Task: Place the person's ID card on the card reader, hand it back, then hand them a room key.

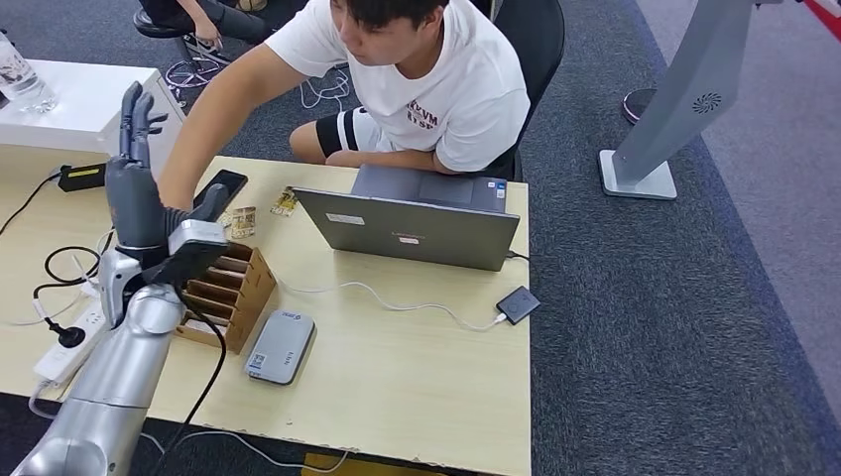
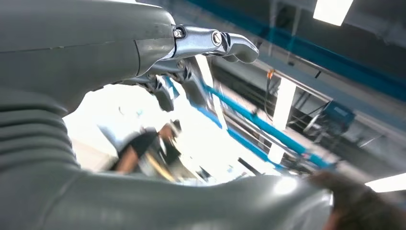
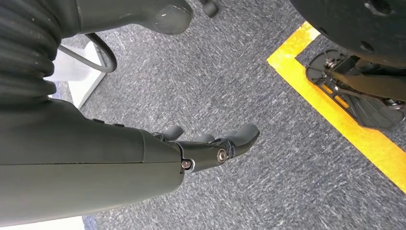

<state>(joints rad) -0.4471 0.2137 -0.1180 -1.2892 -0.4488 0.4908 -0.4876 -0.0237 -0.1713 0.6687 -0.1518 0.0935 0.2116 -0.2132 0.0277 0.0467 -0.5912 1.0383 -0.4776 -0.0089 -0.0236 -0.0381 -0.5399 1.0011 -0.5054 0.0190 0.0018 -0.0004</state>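
**Left hand raised over the desk, person reaching toward it**

At the near edge of the desk (image 1: 417, 397), the silver left arm rises from below. Just beside it on the light wood lies a grey card reader (image 1: 281, 346), flat, with a small label on its near end. Touching distance behind the reader sits a wooden slotted holder (image 1: 233, 291), partly hidden by the robot's wrist. The left hand (image 1: 137, 174) stands upright above the holder, fingers straight and spread, palm empty; the left wrist view likewise shows its fingers extended with nothing between them. A person in a white shirt (image 1: 466, 89) sits across the desk and stretches an arm (image 1: 223, 114) toward that hand, ending just behind it, so their own hand is hidden. I cannot tell where the ID card is. A black phone (image 1: 220, 188) lies by the person's arm, with small cards (image 1: 243, 220) just beside it. A grey laptop (image 1: 412, 226) stands open further right.

The right hand (image 3: 210, 143) hangs over grey carpet (image 3: 239, 72), fingers loosely extended and apart, holding nothing.
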